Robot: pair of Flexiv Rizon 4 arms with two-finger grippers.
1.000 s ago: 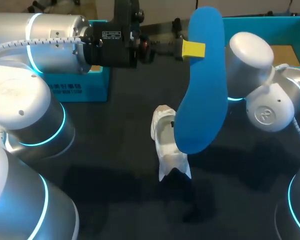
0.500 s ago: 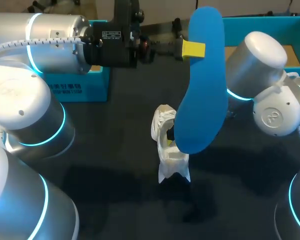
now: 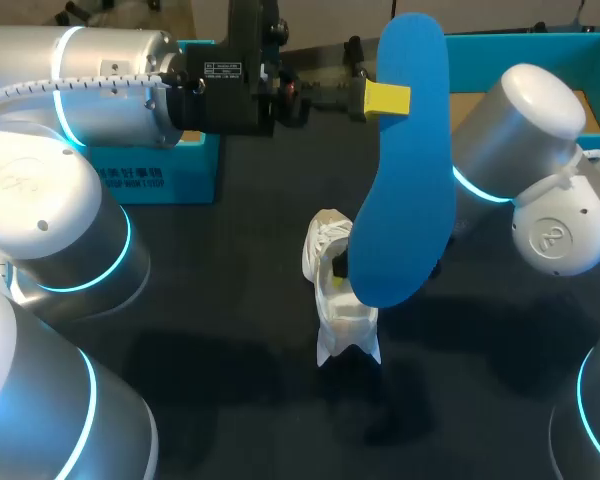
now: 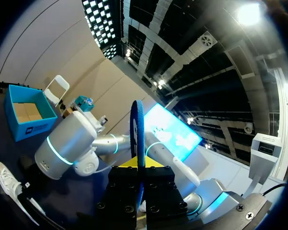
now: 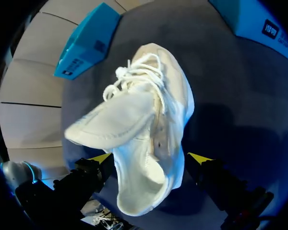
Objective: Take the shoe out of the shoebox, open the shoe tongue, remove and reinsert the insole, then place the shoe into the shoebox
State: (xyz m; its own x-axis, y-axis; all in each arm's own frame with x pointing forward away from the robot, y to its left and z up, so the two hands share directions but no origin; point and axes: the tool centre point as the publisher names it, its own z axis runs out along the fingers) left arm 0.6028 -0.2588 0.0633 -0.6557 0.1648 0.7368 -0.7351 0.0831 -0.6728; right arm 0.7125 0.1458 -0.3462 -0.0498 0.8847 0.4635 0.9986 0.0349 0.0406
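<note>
Above the tabletop (image 3: 220, 300), my left pincer (image 3: 385, 98) still pinches the insole (image 3: 405, 180); my right pincer (image 5: 150, 158) is open at the shoe (image 5: 149, 110), its arm (image 3: 520, 130) swung right.

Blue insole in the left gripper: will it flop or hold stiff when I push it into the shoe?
The blue insole holds its shape above and below the left gripper, no sagging, so probably fairly stiff. It looks thin edge-on in the left wrist view, so likely light and may bow when pressed into the white shoe.
</note>
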